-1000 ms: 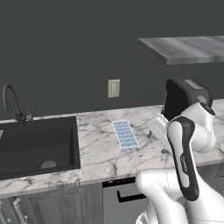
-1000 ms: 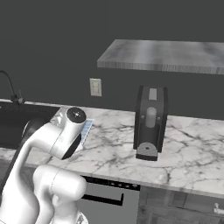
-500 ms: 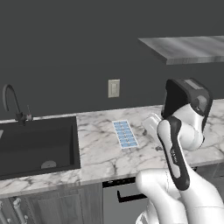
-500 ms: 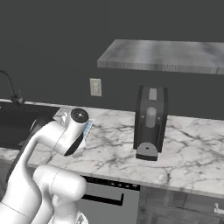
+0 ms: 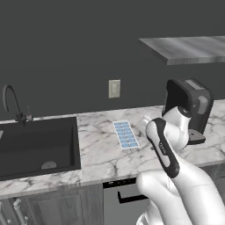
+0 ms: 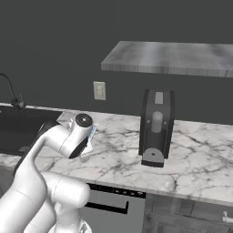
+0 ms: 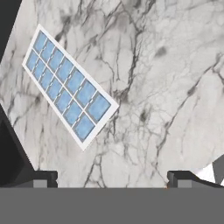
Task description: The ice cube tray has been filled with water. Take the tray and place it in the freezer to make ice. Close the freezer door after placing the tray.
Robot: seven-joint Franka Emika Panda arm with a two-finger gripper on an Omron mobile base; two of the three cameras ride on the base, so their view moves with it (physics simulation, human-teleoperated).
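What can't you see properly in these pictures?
- Ice cube tray: in the right base view the arm covers nearly all of it.
- Gripper: in the hand view just the fingertips rise at the bottom edge.
- Sink: cut off by the left base view's left edge.

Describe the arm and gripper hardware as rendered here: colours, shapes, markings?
Glossy white rounded arm made of bulbous links, with a long black strip along one link and a dark round cap with a light centre at a joint. The gripper ends in two small dark blocky fingertips. No cables or lettering legible.
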